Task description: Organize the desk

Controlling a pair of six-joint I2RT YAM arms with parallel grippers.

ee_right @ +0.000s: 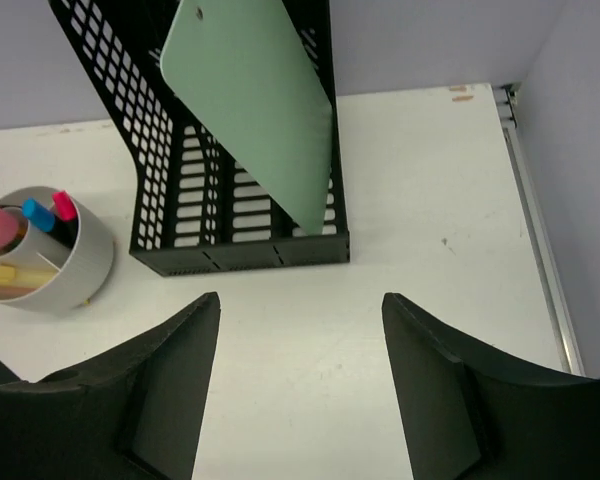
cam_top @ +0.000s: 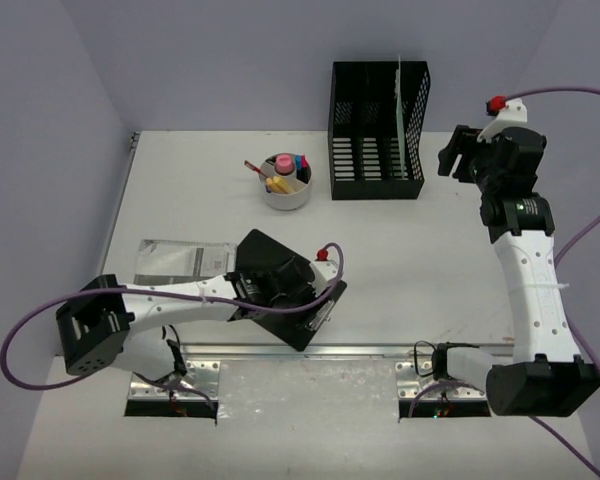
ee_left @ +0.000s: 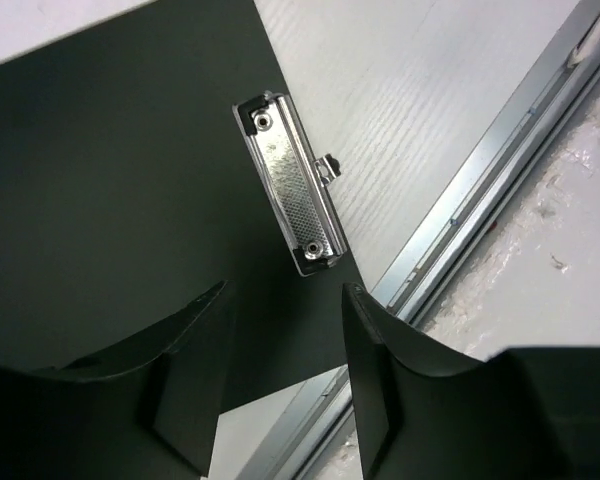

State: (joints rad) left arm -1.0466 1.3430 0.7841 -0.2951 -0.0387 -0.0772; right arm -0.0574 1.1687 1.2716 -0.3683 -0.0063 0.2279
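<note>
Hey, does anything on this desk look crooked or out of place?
Yes. The black clipboard lies flat near the front rail, turned at an angle to it rather than square. A silvery pouch lies loose at the left of the desk. The green board leans tilted in the file rack.

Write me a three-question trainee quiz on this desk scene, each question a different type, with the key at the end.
1. True or false: the green board stands in the leftmost slot of the black mesh rack.
2. What lies under the left claw? A. a stapler B. the black clipboard C. a laptop
3. Fill in: the right claw is open and holds ____.
Key: 1 false (rightmost slot); 2 B; 3 nothing.
</note>
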